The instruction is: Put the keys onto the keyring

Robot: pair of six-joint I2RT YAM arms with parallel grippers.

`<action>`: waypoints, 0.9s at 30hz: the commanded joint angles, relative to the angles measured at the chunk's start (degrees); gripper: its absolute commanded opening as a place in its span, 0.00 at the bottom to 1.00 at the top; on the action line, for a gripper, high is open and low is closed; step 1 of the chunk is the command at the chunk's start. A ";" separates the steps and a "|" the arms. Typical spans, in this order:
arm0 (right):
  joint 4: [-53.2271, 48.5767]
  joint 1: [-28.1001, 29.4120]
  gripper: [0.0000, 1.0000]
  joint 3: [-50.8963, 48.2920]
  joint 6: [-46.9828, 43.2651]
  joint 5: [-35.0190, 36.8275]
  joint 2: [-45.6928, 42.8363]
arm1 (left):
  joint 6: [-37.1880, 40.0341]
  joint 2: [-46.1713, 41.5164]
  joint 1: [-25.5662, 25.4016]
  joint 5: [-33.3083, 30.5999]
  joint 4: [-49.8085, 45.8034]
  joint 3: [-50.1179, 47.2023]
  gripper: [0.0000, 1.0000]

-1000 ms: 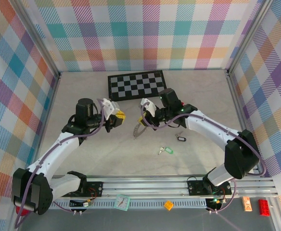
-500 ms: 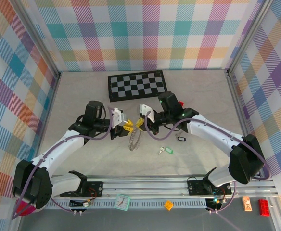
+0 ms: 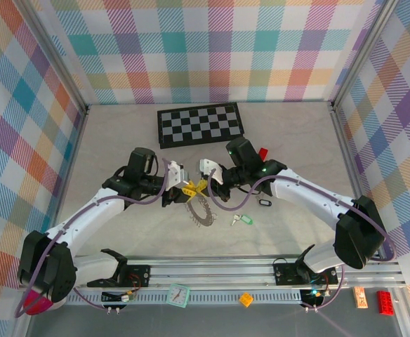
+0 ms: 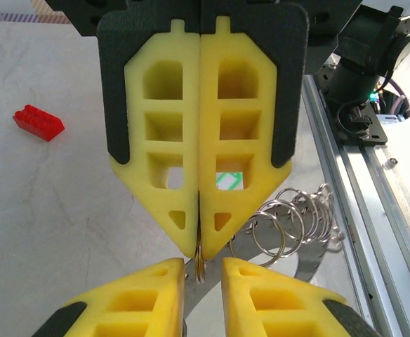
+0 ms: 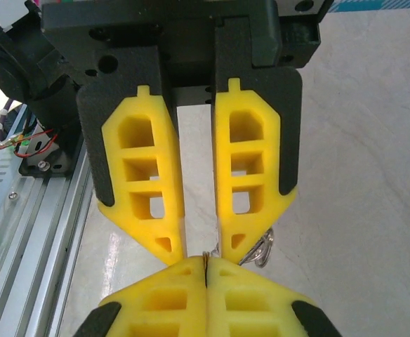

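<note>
Both unthreaded — green key (image 3: 243,220) and black key (image 3: 265,203) lay on the tabletop (image 3: 121,133), lower right of centre. Right claw (image 5: 205,270) pinched the keyring (image 3: 203,210); left claw (image 4: 203,270) stood narrowly parted.

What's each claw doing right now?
Left claw: open, holding nothing.
Right claw: closed, holding the keyring by its rim.
</note>
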 commanded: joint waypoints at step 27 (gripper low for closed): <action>15.80 -3.39 0.42 -9.66 7.80 -4.69 -5.52 | 0.38 -3.31 -2.69 -4.48 9.44 -5.75 0.00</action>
